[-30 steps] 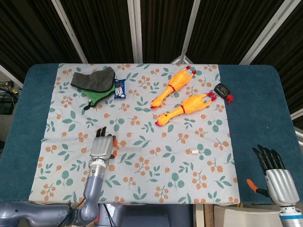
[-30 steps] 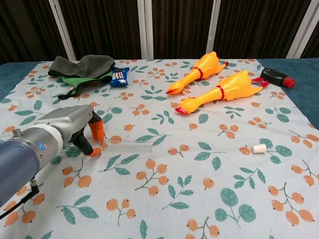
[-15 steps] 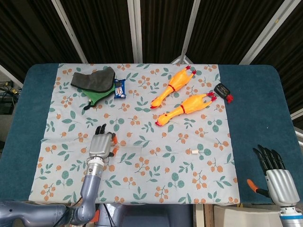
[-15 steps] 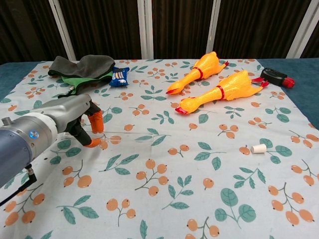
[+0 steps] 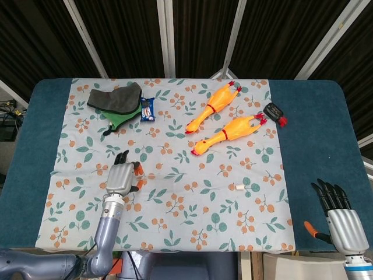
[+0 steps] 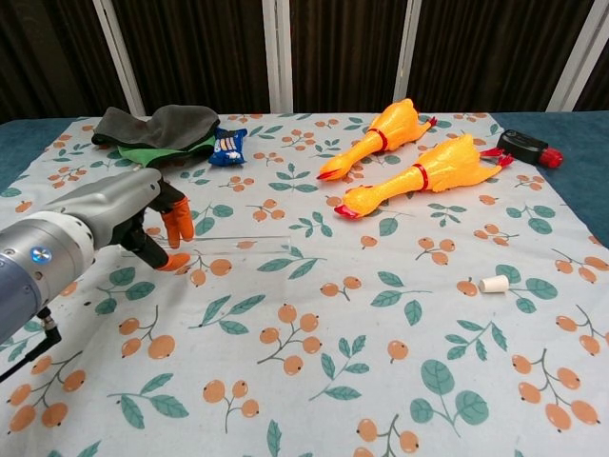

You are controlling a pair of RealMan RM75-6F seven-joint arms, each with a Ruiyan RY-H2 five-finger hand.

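My left hand [image 5: 121,178] [image 6: 114,214] hovers over the left part of the flowered cloth [image 5: 175,210], its orange-tipped fingers curled. It pinches one end of a clear, thin tube [image 6: 243,244] that sticks out to the right, low over the cloth; the tube [image 5: 158,177] is faint in the head view. A small white cap [image 5: 239,187] [image 6: 494,283] lies alone on the cloth well to the right. My right hand [image 5: 338,219] is at the near right corner over the blue table, fingers apart and holding nothing; the chest view does not show it.
Two orange rubber chickens [image 5: 213,106] [image 5: 228,134] lie at the back centre. A dark and green fabric pile [image 5: 116,100] with a blue packet [image 5: 147,109] beside it sits back left. A black and red device [image 5: 274,111] lies on the cloth's right edge.
My left hand has moved slightly up, taking the clear tube along with it. The right hand has stayed still.
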